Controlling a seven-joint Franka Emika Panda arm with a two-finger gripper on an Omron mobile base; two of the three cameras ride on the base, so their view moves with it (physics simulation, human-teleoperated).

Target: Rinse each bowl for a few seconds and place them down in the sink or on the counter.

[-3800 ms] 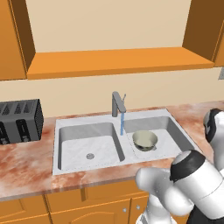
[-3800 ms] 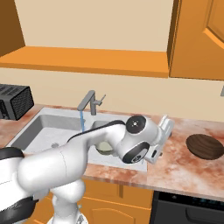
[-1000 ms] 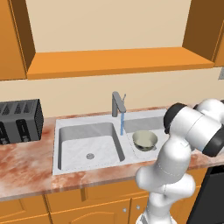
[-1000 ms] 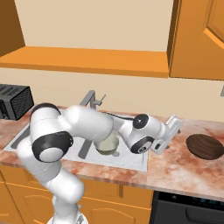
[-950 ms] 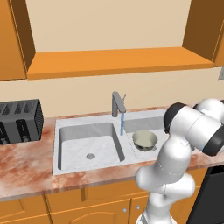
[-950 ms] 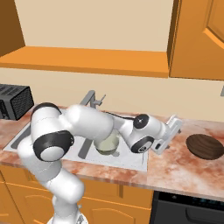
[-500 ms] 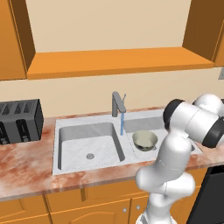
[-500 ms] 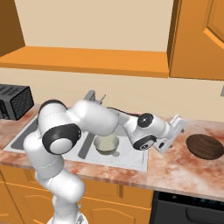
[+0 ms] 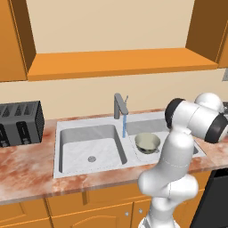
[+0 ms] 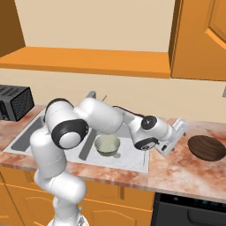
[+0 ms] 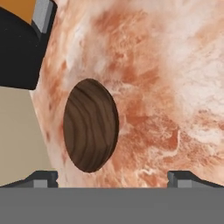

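The dark brown bowl lies on the reddish marbled counter to the right of the sink. My gripper hovers just left of it, open and holding nothing. In the hand view the brown bowl sits left of centre ahead of my open gripper, on bare counter. The pale cream-green bowl stands upright in the right basin of the sink, also seen as a pale bowl behind my arm. Water runs from the faucet just left of that bowl.
A black toaster stands on the counter left of the sink. An orange shelf ledge runs above the faucet. A tall orange cabinet hangs over the right counter, and a dark appliance front sits below it.
The arm has stretched a little further right, bringing the hand closer to the brown bowl. The jaws have stayed open. Neither bowl has moved and the water keeps running.
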